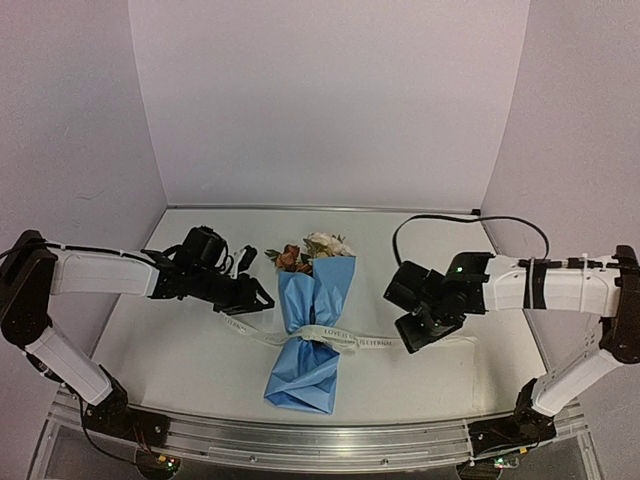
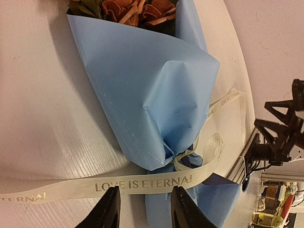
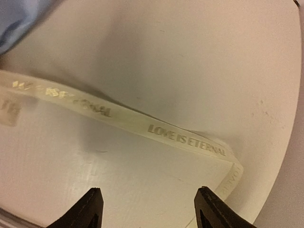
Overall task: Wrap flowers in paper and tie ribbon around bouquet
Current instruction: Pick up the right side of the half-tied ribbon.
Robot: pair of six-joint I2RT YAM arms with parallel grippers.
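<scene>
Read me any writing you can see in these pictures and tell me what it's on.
"LOVE IS ETERNAL": gold print repeated along the cream ribbon, clear in both wrist views.
More ribbon print at the blurred left of the right wrist view: too blurred to read.
Blue paper: no text.

White table [image 1: 170, 340]: wrapped bouquet [image 1: 312, 330] lying flat at centre, cream ribbon [image 1: 375, 342] tails trailing either side.

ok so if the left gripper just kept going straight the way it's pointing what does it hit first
Most likely the ribbon, whose printed strand lies across just ahead of the open left gripper. The blue paper sits right behind it, though depth is unclear.
</scene>
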